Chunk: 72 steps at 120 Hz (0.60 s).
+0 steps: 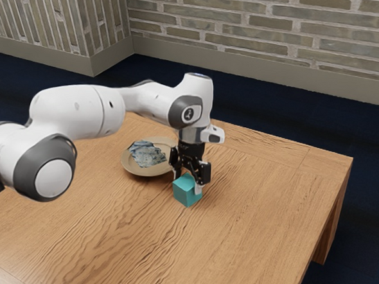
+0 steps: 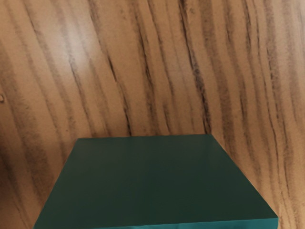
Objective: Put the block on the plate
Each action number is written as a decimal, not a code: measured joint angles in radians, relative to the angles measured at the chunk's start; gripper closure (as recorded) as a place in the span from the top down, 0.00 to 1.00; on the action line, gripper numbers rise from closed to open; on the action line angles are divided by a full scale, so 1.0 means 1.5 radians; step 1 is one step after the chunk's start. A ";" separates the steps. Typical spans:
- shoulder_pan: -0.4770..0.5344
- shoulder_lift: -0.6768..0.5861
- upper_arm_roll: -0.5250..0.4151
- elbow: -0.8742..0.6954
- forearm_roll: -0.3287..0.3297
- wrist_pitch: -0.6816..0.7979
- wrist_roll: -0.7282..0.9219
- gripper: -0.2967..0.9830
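Observation:
The teal block [image 1: 186,192] is near the middle of the wooden table, beside the round tan plate [image 1: 129,168]. My gripper [image 1: 187,181] points down over it, with one finger on each side, shut on the block. One fingertip overlaps the block's face toward the exterior view's right; the other is partly hidden behind its opposite upper edge. In the wrist view the block [image 2: 152,181] shows its dark green top close below my hand. Whether its underside touches the table I cannot tell.
A crumpled grey-blue thing [image 1: 147,153] lies on the plate, toward the exterior view's left of my hand. The wooden table [image 1: 256,217] extends around the block, its edge toward the exterior view's right. Brick walls stand beyond.

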 joint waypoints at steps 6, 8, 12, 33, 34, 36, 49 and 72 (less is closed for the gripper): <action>0.000 0.004 0.000 0.001 0.000 0.000 0.000 0.76; 0.000 0.005 0.000 0.002 0.000 -0.001 0.001 0.75; 0.000 0.008 0.000 0.002 0.000 -0.001 0.001 0.74; 0.000 0.011 0.000 0.003 0.001 -0.003 0.002 0.64; 0.000 0.011 0.000 0.003 0.001 -0.003 0.002 0.64; 0.000 0.010 0.001 0.003 0.001 -0.003 0.002 0.63; 0.000 0.010 0.005 0.005 0.001 -0.006 0.002 0.58; -0.001 0.001 0.015 0.020 0.002 -0.023 0.002 0.54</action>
